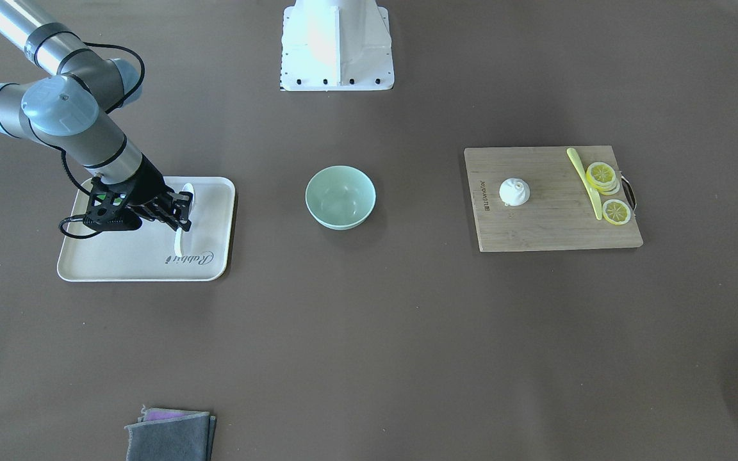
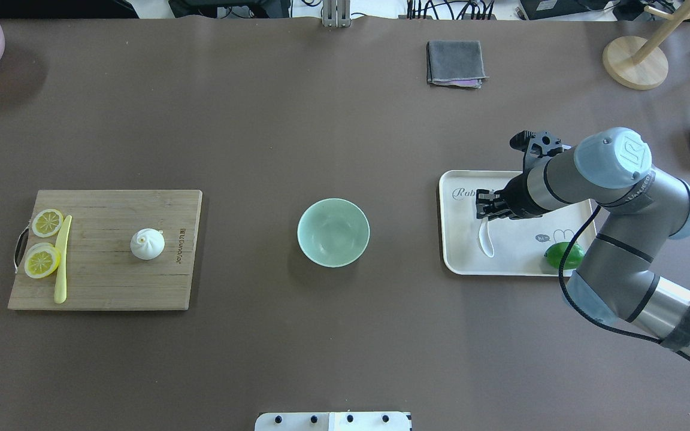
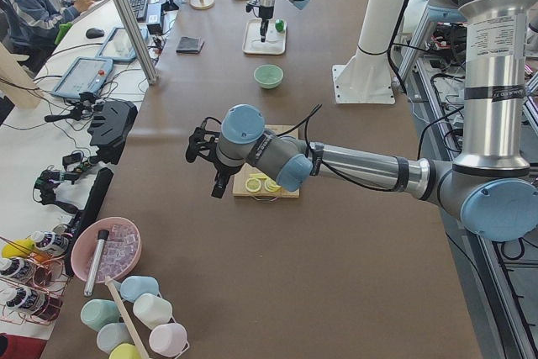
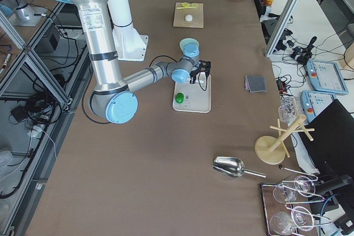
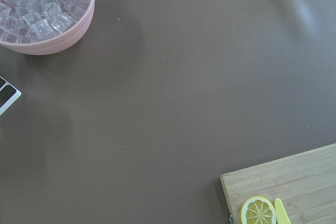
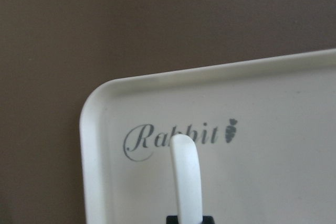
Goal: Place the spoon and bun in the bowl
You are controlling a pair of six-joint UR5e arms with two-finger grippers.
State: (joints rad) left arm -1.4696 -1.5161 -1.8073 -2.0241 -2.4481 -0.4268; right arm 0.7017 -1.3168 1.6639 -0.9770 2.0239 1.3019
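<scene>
while the right tool (image 2: 486, 211) stands low over the cream rectangular tray (image 2: 504, 254) at the right of the brown worktop (image 2: 333, 335), its fingers are pressed onto the handle of the white glossy soup spoon (image 2: 487, 240), pinching it about mid-handle.
- right wrist view: the handle tip pokes out past the fingers, toward the "rabbit" lettering at the tray's far left corner.
- the scoop end lies on the near side of the tool. cannot tell whether the spoon is touching the tray or just off it.
- a green lime (image 2: 563, 255) sits at the tray's near right corner, apart from the spoon.
- the round pale mint-green bowl (image 2: 321, 240) stands upright mid-worktop, well left of the tray.
- the small round white steamed bun (image 2: 147, 244) sits on the wooden cutting board (image 2: 111, 281) at the far left of the scene, well apart from the bowl. yellow lemon slices (image 2: 42, 261) and a slim yellow-green knife (image 2: 61, 263) lie along the board's left edge.
- the left tool (image 3: 217, 184) hangs above the worktop near the board's far left corner. only the side camera shows it, so spread or pressed together: cannot tell.
</scene>
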